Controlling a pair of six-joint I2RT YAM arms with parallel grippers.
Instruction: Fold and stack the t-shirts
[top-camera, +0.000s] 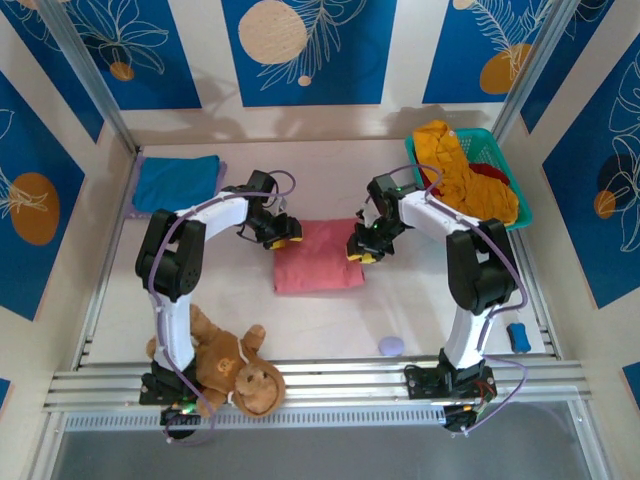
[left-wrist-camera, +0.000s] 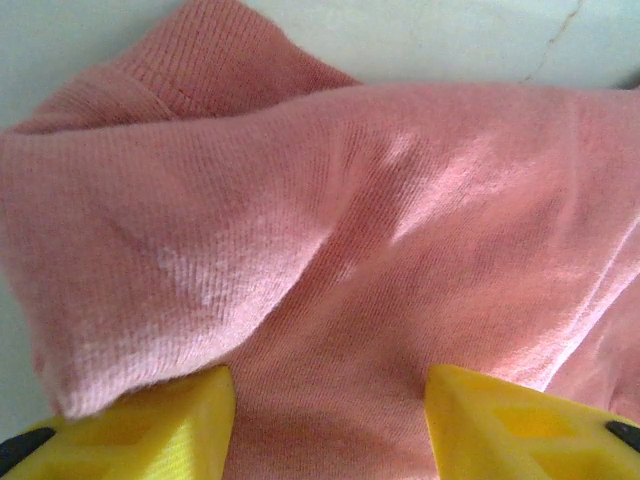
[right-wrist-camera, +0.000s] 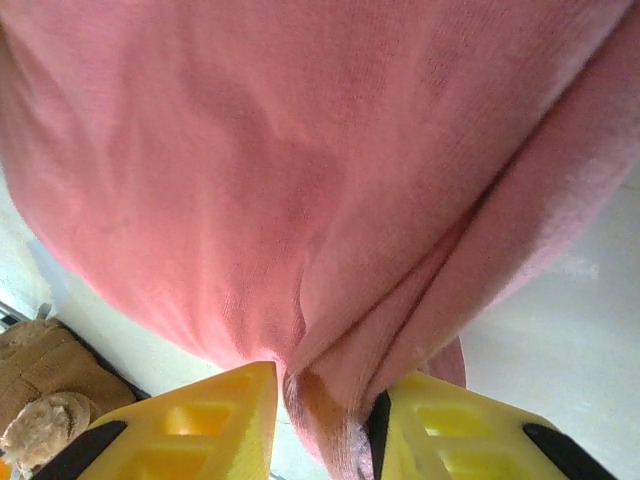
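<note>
While right jaws are still closing on the pink t-shirt (top-camera: 318, 268) at its edge, left jaws stand parted above.

Shirts all plain: salmon-pink shirt (top-camera: 320, 256), blue shirt (top-camera: 177, 182), mustard shirt (top-camera: 455, 165), dark red shirt (top-camera: 491, 173). Basket (top-camera: 478, 134) teal. Monkey (top-camera: 228, 362) brown. Walls (top-camera: 340, 60) blue, white leaf outlines, orange discs.

Left arm (top-camera: 190, 235) and right arm (top-camera: 470, 250) bent inward — left gripper (left-wrist-camera: 328, 385) jaws spread wide, right gripper (right-wrist-camera: 330, 385) closing on pink t-shirt (right-wrist-camera: 300, 180) fold.
</note>
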